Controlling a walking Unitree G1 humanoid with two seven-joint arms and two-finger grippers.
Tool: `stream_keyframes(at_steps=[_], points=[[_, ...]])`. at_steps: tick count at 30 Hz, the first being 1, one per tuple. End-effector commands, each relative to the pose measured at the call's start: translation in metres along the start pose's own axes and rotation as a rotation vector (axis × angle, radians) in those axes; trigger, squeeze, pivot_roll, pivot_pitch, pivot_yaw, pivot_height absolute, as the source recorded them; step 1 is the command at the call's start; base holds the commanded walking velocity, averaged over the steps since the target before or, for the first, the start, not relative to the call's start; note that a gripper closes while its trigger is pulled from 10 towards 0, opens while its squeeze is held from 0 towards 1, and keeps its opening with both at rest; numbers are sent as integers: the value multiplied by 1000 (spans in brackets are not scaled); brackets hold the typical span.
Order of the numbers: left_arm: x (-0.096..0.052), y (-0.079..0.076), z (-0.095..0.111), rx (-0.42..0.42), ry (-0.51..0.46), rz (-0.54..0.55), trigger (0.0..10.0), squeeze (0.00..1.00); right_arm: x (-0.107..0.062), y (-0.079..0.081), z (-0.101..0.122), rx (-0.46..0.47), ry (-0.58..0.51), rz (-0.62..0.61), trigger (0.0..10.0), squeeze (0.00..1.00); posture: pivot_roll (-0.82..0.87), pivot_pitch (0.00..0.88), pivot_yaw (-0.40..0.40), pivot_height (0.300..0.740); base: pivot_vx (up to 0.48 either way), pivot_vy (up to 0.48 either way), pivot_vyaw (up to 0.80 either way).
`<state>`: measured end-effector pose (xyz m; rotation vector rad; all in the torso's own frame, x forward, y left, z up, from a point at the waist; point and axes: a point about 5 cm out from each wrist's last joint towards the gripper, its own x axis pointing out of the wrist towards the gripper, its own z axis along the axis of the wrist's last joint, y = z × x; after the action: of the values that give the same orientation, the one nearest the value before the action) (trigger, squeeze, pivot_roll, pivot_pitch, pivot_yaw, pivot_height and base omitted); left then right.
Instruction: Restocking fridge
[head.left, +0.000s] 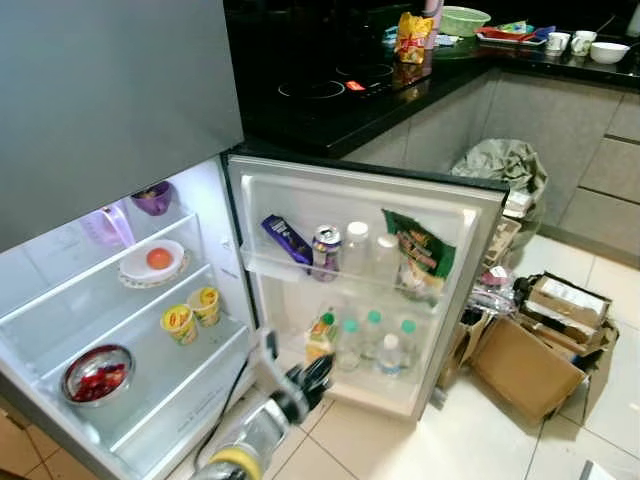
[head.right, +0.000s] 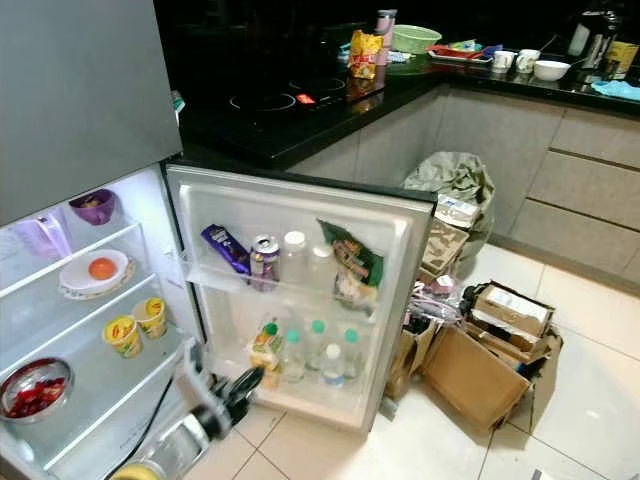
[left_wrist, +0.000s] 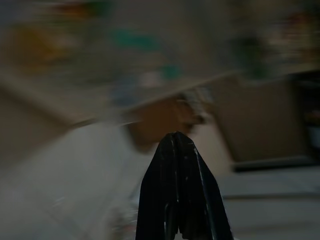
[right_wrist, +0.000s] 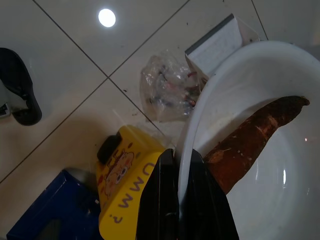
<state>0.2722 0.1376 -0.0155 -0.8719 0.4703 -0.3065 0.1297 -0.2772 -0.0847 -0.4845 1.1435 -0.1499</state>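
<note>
The fridge stands open, with its door (head.left: 470, 215) swung toward me. The door's upper rack holds a purple packet (head.left: 287, 240), a can (head.left: 326, 250), white bottles (head.left: 357, 248) and a green snack bag (head.left: 418, 255). Green-capped bottles (head.left: 375, 340) and a juice carton (head.left: 320, 338) fill the lower rack. My left gripper (head.left: 312, 377) hangs low before that rack, shut and empty; its wrist view is blurred. My right gripper (right_wrist: 180, 155) is shut on the rim of a white bowl (right_wrist: 260, 70) holding a brown root (right_wrist: 250, 140), above the floor.
Fridge shelves carry a purple bowl (head.left: 152, 198), a plate with an orange fruit (head.left: 152, 262), two yellow cups (head.left: 180, 323) and a metal bowl of red food (head.left: 97, 375). Cardboard boxes (head.left: 540, 345) and a bin bag (head.left: 505, 165) crowd the right. A yellow carton (right_wrist: 125, 185) lies on the tiles.
</note>
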Motion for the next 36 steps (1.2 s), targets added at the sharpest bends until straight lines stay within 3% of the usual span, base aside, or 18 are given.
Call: stream_keyframes(at_steps=[1, 2, 3, 4, 6, 7, 10, 11, 18, 24, 29, 30, 33, 36], points=[[-15, 20, 3, 7, -24, 119, 10000, 0, 0, 2, 4, -4, -31, 14, 10000, 0, -98, 0, 9, 740, 0, 0, 0], [-15, 20, 3, 7, -24, 119, 10000, 0, 0, 2, 4, -4, -31, 14, 10000, 0, -98, 0, 9, 740, 0, 0, 0], [-26, 33, 3, -1, -42, 205, 10000, 0, 0, 2, 9, 3, -54, 28, 10000, 0, -98, 0, 9, 740, 0, 0, 0], [-26, 33, 3, -1, -42, 205, 10000, 0, 0, 2, 9, 3, -54, 28, 10000, 0, -98, 0, 9, 740, 0, 0, 0], [-44, 51, -2, 3, -40, 323, 10000, 0, 1, 3, 16, 5, -85, 46, 10000, 0, -97, 0, 7, 740, 0, 0, 0], [-44, 51, -2, 3, -40, 323, 10000, 0, 1, 3, 16, 5, -85, 46, 10000, 0, -97, 0, 7, 740, 0, 0, 0], [-69, 71, -19, -9, 8, 459, 10000, 0, 1, 6, 24, 4, -113, 68, 10000, 0, -97, 0, 7, 740, 0, 0, 773], [-69, 71, -19, -9, 8, 459, 10000, 0, 1, 6, 24, 4, -113, 68, 10000, 0, -97, 0, 7, 740, 0, 0, 800], [-109, 91, -62, -7, 152, 653, 10000, 0, 0, 14, 32, -12, -137, 113, 10000, 0, -91, 0, 11, 740, 0, 0, 783], [-119, 93, -78, 74, 266, 702, 10000, 0, 0, 16, 33, -30, -137, 132, 10000, 0, -82, 0, 10, 740, 0, 0, 775], [-120, 94, -78, 134, 291, 715, 10000, 0, 0, 17, 35, -42, -140, 139, 10000, 0, -80, 0, 10, 740, 0, 0, 775], [-120, 94, -77, 193, 319, 727, 10000, 0, 0, 18, 35, -45, -141, 141, 10000, 0, -79, 0, 10, 740, 0, 0, 775], [-119, 95, -76, 262, 350, 744, 10000, 0, 0, 19, 35, -47, -142, 144, 10000, 0, -79, 0, 10, 740, 0, 0, 775], [-118, 94, -74, 284, 343, 752, 10000, 0, 0, 20, 34, -53, -140, 150, 10000, 0, -79, 0, 10, 740, 0, 0, 775]])
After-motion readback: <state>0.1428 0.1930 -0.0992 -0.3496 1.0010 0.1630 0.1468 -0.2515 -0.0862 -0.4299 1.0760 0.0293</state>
